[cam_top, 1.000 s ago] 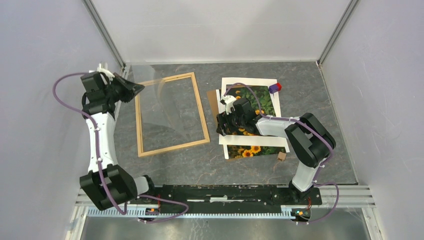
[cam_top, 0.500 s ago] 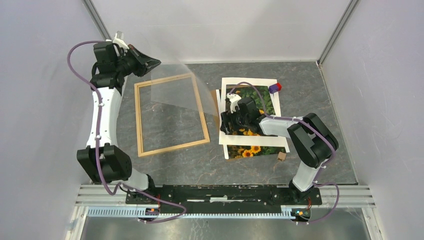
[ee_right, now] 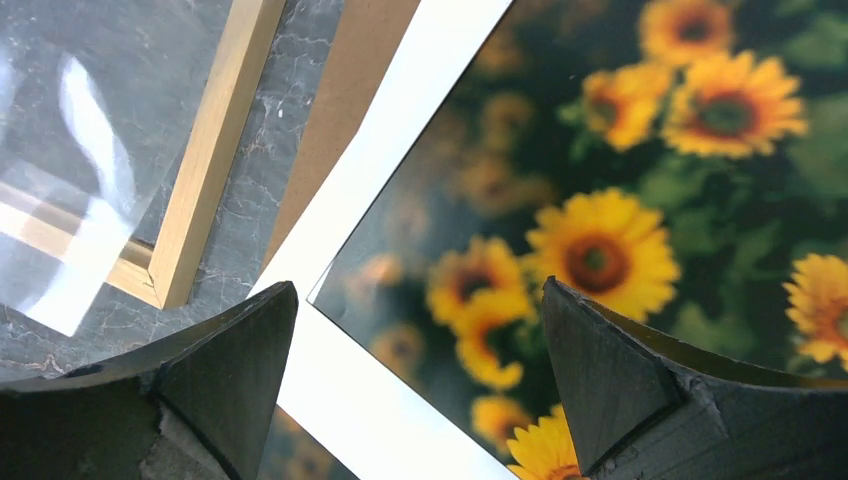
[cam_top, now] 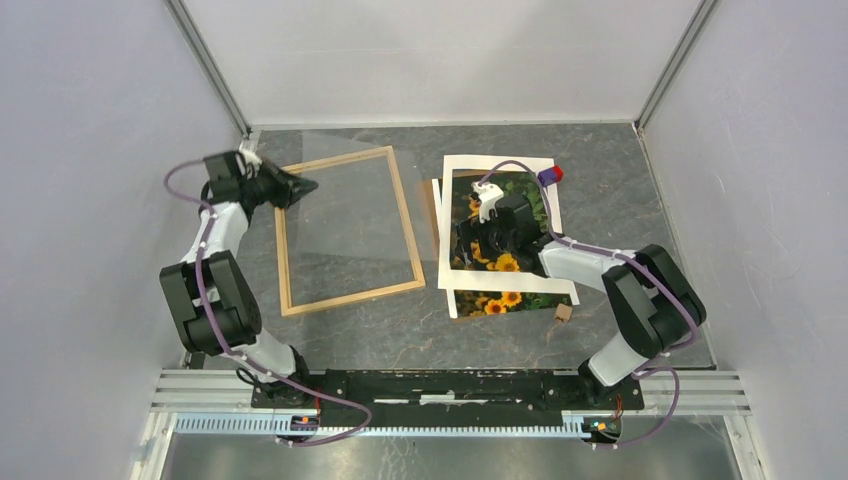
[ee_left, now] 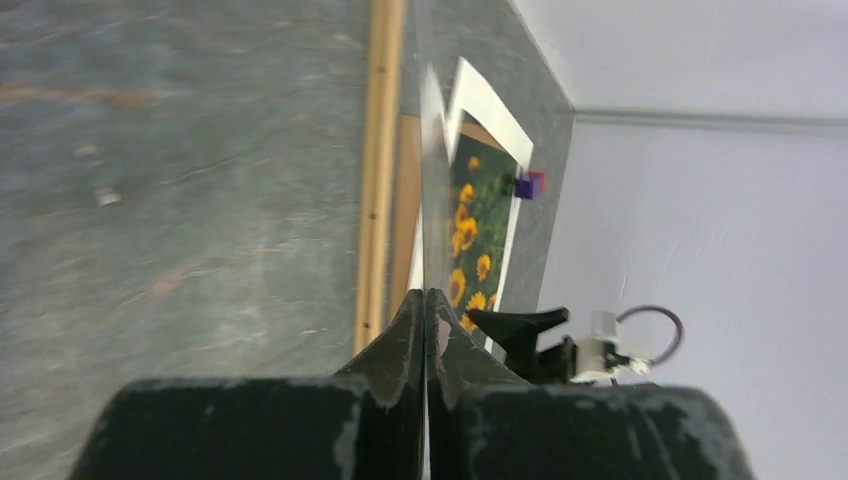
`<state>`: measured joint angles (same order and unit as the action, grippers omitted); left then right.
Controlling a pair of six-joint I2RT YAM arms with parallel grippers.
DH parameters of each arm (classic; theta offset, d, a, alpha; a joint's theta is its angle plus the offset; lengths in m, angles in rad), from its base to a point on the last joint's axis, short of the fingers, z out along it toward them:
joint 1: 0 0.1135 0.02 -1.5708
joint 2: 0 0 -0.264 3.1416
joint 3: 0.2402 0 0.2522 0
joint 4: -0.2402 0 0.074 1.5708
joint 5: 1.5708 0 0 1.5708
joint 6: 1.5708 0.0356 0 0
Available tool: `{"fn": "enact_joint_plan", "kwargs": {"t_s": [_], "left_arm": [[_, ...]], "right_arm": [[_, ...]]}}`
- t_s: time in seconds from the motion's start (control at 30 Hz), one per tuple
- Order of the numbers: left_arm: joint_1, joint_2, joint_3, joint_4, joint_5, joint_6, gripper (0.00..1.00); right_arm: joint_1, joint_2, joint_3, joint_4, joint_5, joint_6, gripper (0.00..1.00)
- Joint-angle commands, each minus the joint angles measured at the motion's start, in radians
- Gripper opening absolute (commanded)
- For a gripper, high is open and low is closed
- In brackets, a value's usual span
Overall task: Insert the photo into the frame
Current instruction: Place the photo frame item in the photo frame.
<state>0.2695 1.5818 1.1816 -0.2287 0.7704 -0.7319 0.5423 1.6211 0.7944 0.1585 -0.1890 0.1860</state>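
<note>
Glossy paper, light, floppy, probably quick to crease: the photo (cam_top: pixel 505 300), at 3 o'clock of the frame (cam_top: pixel 403 215), under a white mat (cam_top: pixel 497 165). Best pinched by its exposed 6 o'clock edge. Right gripper (ee_right: pixel 420 290) spread wide above; left gripper (cam_top: pixel 300 186) clamped on clear sheet (cam_top: pixel 350 215).

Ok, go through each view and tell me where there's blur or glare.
Top external: sharp except for the motion-blurred left gripper, evenly lit; the clear transparent sheet shows only as a faint sheen over the thin light-wood frame. Left wrist: the grey stone tabletop is smeared with blur. Right wrist: white glare streaks on the sheet; the sunflower photo softens toward its left edge.
</note>
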Motion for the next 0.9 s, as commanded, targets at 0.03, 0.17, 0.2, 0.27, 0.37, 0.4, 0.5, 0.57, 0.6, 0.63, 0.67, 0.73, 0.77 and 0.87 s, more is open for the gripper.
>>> {"fn": "enact_joint_plan", "kwargs": {"t_s": [0.03,0.17,0.2,0.27,0.37,0.4,0.5,0.57,0.6,0.63,0.67,0.73,0.77,0.87], "left_arm": [[0.126,0.009,-0.183,0.306,0.147,-0.131,0.02],[0.133,0.002,-0.241,0.297,0.145,-0.097,0.02],[0.133,-0.005,-0.253,0.302,0.140,-0.091,0.02],[0.135,-0.016,-0.271,0.298,0.131,-0.067,0.02],[0.143,-0.016,-0.276,0.272,0.115,-0.025,0.02],[0.148,-0.015,-0.279,0.268,0.109,-0.020,0.02],[0.172,-0.028,-0.297,0.270,0.090,-0.015,0.02],[0.185,-0.046,-0.309,0.257,0.075,0.000,0.02],[0.186,-0.052,-0.312,0.254,0.073,0.007,0.02],[0.186,-0.053,-0.316,0.248,0.070,0.013,0.02],[0.186,-0.050,-0.319,0.247,0.068,0.013,0.02],[0.191,-0.042,-0.323,0.246,0.077,0.015,0.02],[0.196,-0.043,-0.326,0.244,0.079,0.019,0.02],[0.205,-0.055,-0.337,0.239,0.068,0.032,0.02]], "right_arm": [[-0.007,-0.046,-0.019,0.049,0.039,-0.011,0.98],[-0.007,-0.019,-0.003,0.045,0.008,-0.007,0.98],[-0.007,-0.015,-0.003,0.046,0.005,-0.007,0.98],[-0.007,-0.013,-0.003,0.046,0.005,-0.006,0.98],[-0.008,-0.011,-0.004,0.052,0.000,-0.006,0.98],[-0.008,-0.009,-0.004,0.052,-0.001,-0.006,0.98],[-0.008,0.001,-0.003,0.055,-0.001,-0.003,0.98],[-0.007,0.005,0.000,0.054,-0.003,-0.003,0.98],[-0.007,0.006,0.000,0.054,-0.006,-0.003,0.98],[-0.007,0.006,0.000,0.056,-0.007,-0.002,0.98],[-0.007,0.004,-0.001,0.056,-0.007,-0.002,0.98],[-0.007,0.005,-0.004,0.061,-0.005,-0.001,0.98],[-0.008,0.006,-0.003,0.061,-0.006,-0.001,0.98],[-0.007,0.007,-0.001,0.059,-0.010,-0.002,0.98]]}}
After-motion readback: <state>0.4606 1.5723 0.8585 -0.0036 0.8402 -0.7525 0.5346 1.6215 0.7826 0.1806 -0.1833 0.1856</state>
